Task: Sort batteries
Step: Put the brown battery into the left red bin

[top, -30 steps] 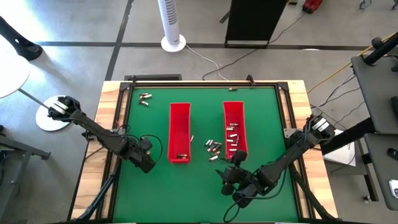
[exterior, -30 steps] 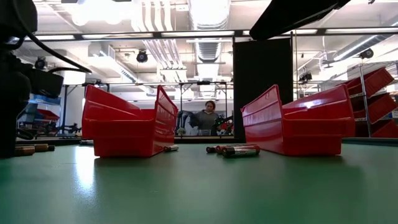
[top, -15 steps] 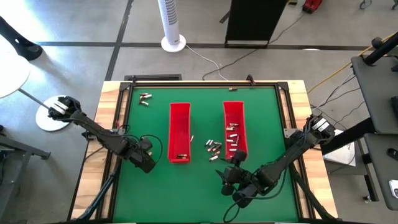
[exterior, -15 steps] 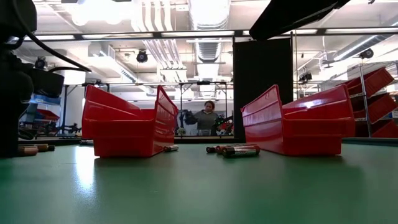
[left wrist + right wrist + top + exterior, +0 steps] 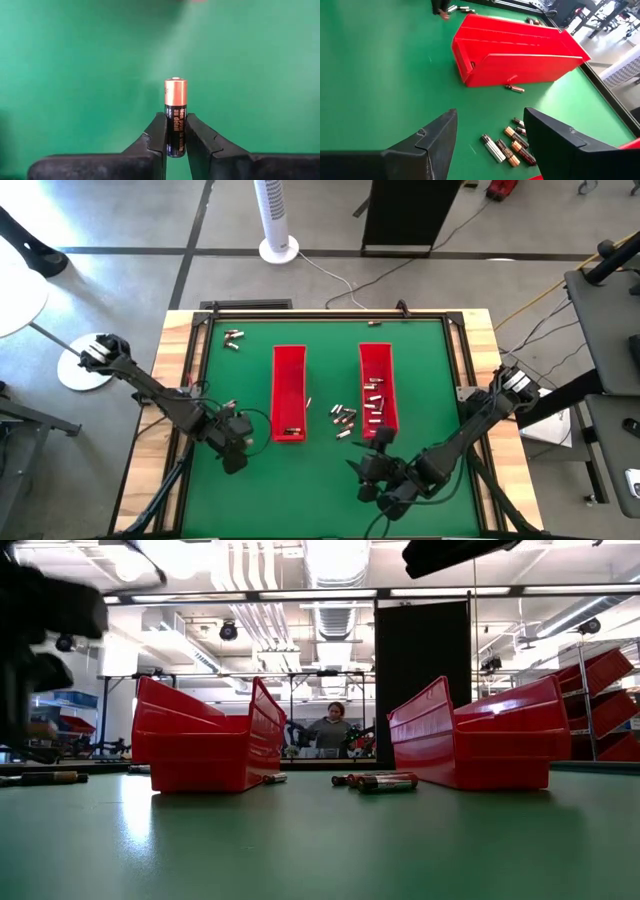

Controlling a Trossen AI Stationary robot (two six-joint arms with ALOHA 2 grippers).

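The left tool (image 5: 176,131) pinches a small, hard, smooth copper-and-black battery (image 5: 175,116) by its dark end above the green counter (image 5: 75,75), while the right tool (image 5: 490,132) hangs open, holding nothing.

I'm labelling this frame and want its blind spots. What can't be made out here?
- High view: labels on the loose batteries are too small.
- Low view: the walls of the red trays hide their contents.
- Left wrist view: the fingers of the left gripper cover the held battery's lower end.
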